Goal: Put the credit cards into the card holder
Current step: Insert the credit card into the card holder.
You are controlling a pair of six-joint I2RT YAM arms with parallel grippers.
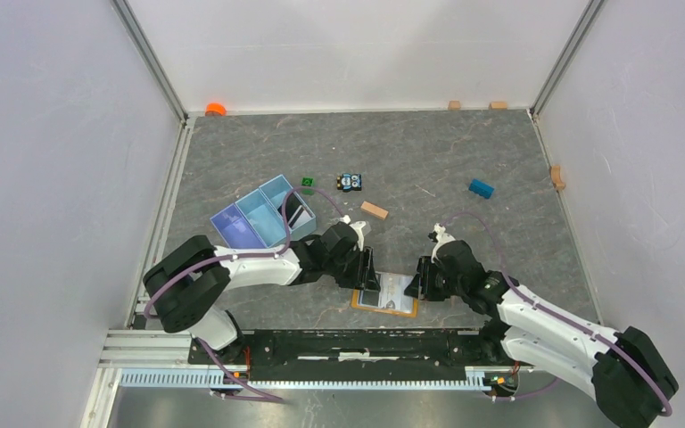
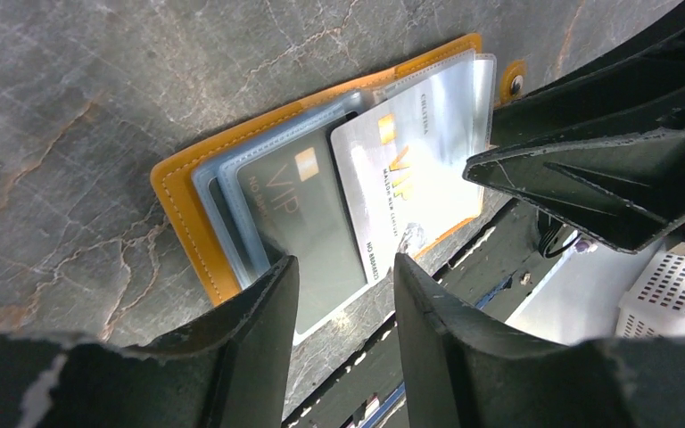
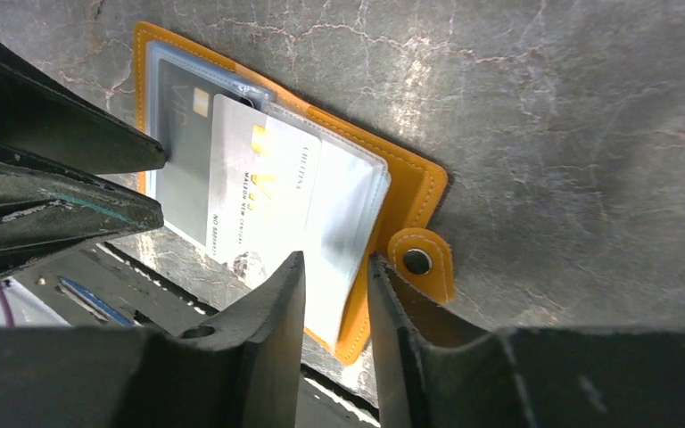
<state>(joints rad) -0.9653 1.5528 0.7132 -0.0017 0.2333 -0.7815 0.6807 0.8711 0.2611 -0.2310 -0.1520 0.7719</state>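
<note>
The orange card holder (image 1: 383, 310) lies open by the table's near edge, its clear sleeves up. Two credit cards sit in it and stick out toward the edge: a grey one (image 2: 308, 223) on the left and a white one (image 2: 410, 187) overlapping it. My left gripper (image 2: 343, 263) hovers open over the grey card's near end, touching nothing. My right gripper (image 3: 337, 260) is open too, its jaws straddling the clear sleeve and the orange edge (image 3: 415, 183) beside the snap tab. In the top view the left gripper (image 1: 367, 278) and the right gripper (image 1: 422, 283) flank the holder.
A light blue divided tray (image 1: 263, 218) stands behind the left arm, with something dark and flat in its right compartment. Farther back lie a green cube (image 1: 308, 185), a toy car (image 1: 350, 182), a wooden block (image 1: 375, 210) and a blue block (image 1: 481, 188). The black rail runs just below the holder.
</note>
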